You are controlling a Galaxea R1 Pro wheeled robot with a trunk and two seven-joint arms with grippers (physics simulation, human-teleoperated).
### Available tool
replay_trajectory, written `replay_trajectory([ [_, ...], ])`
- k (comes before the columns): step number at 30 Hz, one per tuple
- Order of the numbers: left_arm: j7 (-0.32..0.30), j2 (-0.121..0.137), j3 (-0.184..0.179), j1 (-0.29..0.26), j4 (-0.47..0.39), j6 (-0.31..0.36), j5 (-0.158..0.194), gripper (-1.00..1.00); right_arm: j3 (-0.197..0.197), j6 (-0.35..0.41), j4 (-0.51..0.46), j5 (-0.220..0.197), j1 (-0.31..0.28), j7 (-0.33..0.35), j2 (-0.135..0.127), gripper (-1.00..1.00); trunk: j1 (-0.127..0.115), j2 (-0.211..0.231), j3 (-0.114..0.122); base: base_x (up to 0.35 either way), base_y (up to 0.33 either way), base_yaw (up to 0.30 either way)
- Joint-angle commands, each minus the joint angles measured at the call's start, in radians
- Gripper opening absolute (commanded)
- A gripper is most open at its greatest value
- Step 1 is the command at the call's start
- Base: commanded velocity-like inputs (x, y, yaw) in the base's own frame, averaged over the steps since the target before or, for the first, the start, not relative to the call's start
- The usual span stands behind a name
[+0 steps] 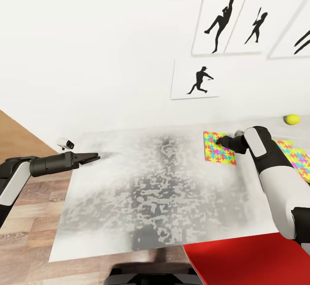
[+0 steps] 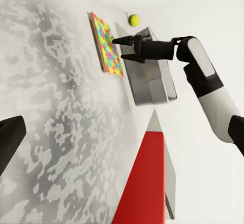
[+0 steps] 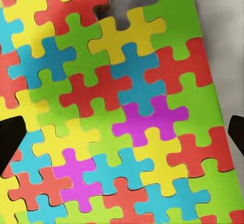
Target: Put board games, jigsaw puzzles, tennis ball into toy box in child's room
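While the left gripper (image 1: 95,157) is hovering over the table's (image 1: 129,216) left edge, fingers spread open, holding nothing, the right gripper (image 1: 220,140) is hanging spread-fingered over the near jigsaw puzzle (image 1: 216,149), lying flat toward the table's far right. Thin, stiff and light, it is probably needing an edge grip.

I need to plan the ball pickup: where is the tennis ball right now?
In the head view the tennis ball lies at the far right of the table, near the wall, beyond the right gripper and both jigsaw puzzles.
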Motion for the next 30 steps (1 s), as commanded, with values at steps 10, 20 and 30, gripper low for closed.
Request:
replay_trajectory([
  [10, -0.002, 0.000, -0.002, 0.000, 0.000, 0.005, 0.001, 1.00, 0.000, 0.002, 0.000, -0.010, -0.001, -0.009, 0.003, 1.00, 0.001, -0.002, -0.001, 0.011, 0.044, 0.000],
  [20, -0.001, 0.000, -0.002, -0.001, 0.000, 0.004, 0.001, 1.00, 0.001, 0.002, 0.000, -0.010, -0.001, -0.009, 0.009, 1.00, 0.001, -0.002, -0.001, 0.000, 0.116, 0.000],
  [30, -0.002, 0.001, -0.002, 0.000, 0.000, 0.006, 0.001, 1.00, 0.001, 0.002, -0.003, -0.009, -0.001, -0.010, 0.009, 1.00, 0.001, -0.002, -0.001, -0.013, 0.025, 0.000],
])
